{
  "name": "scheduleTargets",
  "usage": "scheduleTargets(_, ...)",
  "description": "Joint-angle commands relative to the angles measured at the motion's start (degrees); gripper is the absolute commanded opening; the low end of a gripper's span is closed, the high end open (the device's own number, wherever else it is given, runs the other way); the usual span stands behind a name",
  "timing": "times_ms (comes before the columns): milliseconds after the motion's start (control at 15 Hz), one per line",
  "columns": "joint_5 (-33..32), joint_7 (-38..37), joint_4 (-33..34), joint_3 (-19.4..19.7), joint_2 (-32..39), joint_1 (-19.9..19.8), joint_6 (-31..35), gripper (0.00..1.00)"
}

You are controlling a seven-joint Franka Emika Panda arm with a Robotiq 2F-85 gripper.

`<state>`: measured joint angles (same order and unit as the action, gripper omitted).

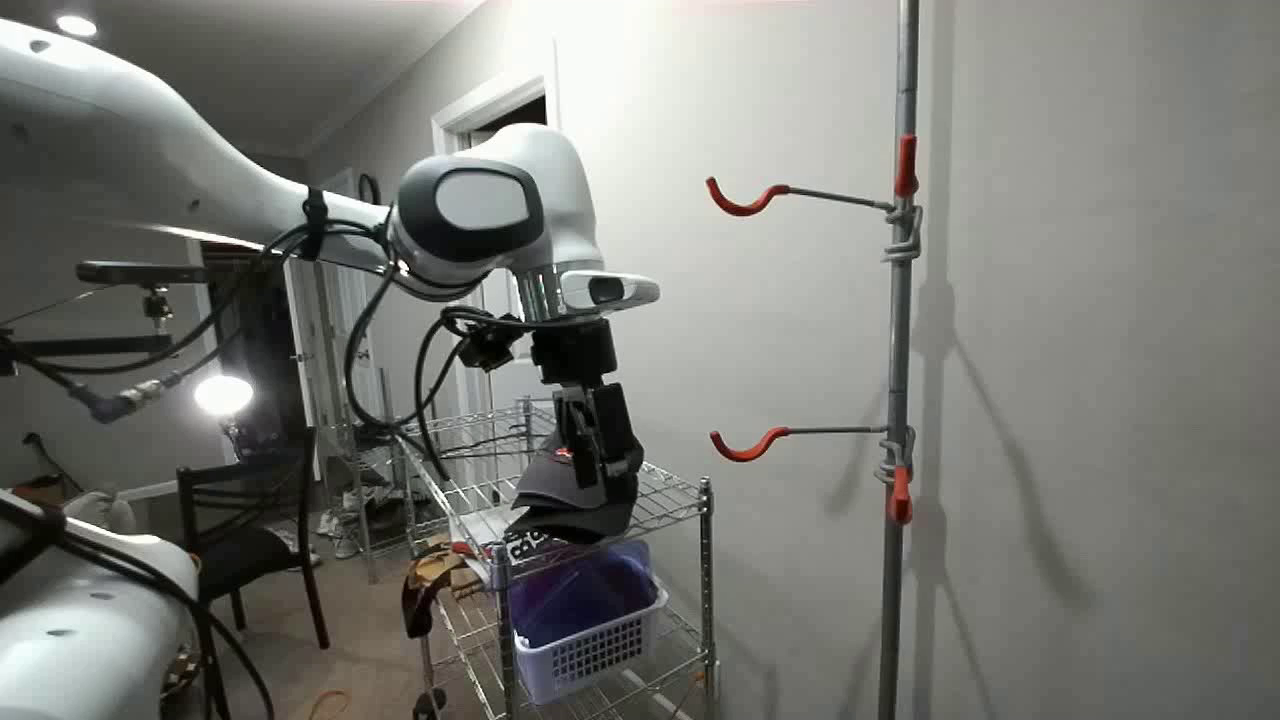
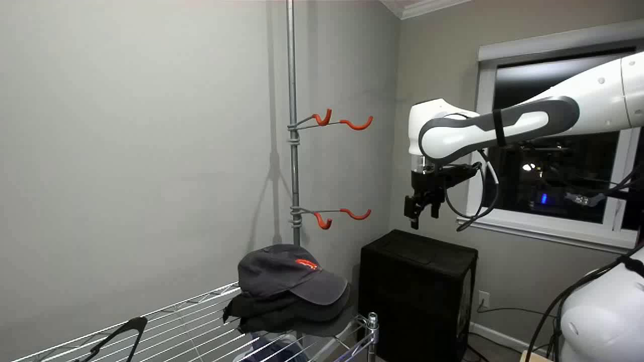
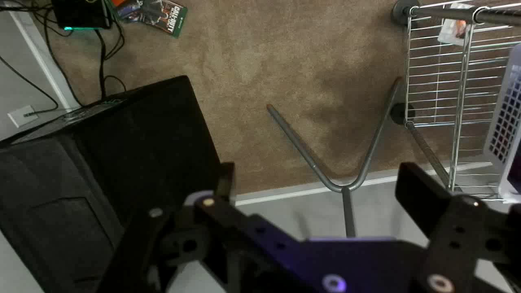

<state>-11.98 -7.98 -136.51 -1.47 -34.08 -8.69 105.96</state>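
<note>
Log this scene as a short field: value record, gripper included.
gripper: open, holding nothing, pointing down
caps: dark stack, red mark on top one
caps rest on: top shelf of wire rack
hook stand: grey pole, four red hooks
basket: pale plastic, on rack's lower shelf
black box: beside hook stand

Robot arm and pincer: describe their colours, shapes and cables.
The arm is glossy white with rounded joints and dark grey panels; a black strap wraps it and black cables loop alongside. It also has a shiny silver collar. The pincer is black and angular, with two blocky fingers and small round screws.
</note>
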Motion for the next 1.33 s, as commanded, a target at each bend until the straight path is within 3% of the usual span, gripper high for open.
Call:
scheduleTargets(0, -0.43, -0.41, 0.18, 0.74, 0.06, 0.96, -0.29, 1.00)
scheduleTargets(533, -0.36, -0.09, 0.27, 0.38, 0.41, 1.56, 0.56, 1.00)
scheduleTargets(667, 1.76, 1.07, 0.11, -0.75, 0.58, 5.01, 6.45, 1.00)
scheduleTargets(933, 4.78, -0.55, 2.28, -7.45, 3.45, 12.73, 13.88, 1.00)
scheduleTargets(1267, 6.74, 1.97, 6.03, -13.16, 10.57, 20.34, 25.73, 1.00)
